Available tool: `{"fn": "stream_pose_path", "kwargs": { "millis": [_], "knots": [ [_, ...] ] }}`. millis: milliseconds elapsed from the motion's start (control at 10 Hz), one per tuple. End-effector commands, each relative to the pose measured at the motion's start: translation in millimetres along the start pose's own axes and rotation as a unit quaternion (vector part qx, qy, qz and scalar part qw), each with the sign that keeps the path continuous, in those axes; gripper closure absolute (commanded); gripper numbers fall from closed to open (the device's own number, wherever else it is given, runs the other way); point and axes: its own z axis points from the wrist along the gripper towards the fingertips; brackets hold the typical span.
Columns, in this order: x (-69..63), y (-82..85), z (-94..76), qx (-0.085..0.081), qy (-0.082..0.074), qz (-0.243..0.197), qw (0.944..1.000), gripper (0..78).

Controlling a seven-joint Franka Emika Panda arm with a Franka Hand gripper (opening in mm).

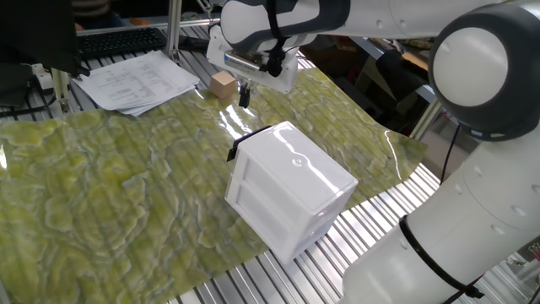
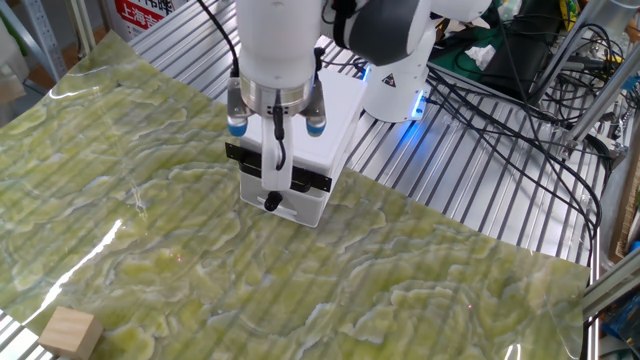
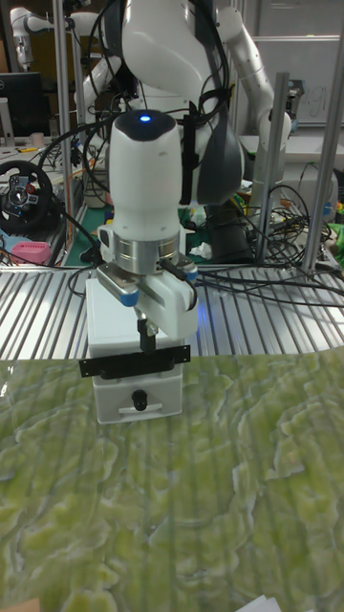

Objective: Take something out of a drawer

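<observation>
Hand: fingers together, holding nothing, hovering above white box's upper drawer, which looks closed. Wooden cube: already out on counter, well apart. Step: extraction apparently done; next, retreat clear.

A red-and-white sign far behind the gripper bears printed characters too small to read, and the papers by the keyboard show illegible print.
</observation>
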Motion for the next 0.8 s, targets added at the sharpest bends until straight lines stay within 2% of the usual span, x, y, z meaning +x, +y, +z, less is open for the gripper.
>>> {"fn": "stream_pose_path", "kwargs": {
  "millis": [100, 500, 800],
  "knots": [
    [-0.5, 0.3, -1.1, -0.001, 0.000, 0.007, 1.0000, 77.6],
    [-0.5, 0.3, -1.1, -0.006, -0.004, 0.037, 0.9993, 77.6],
    [-0.5, 0.3, -1.1, -0.012, 0.004, 0.065, 0.9978, 77.6]
  ]
}}
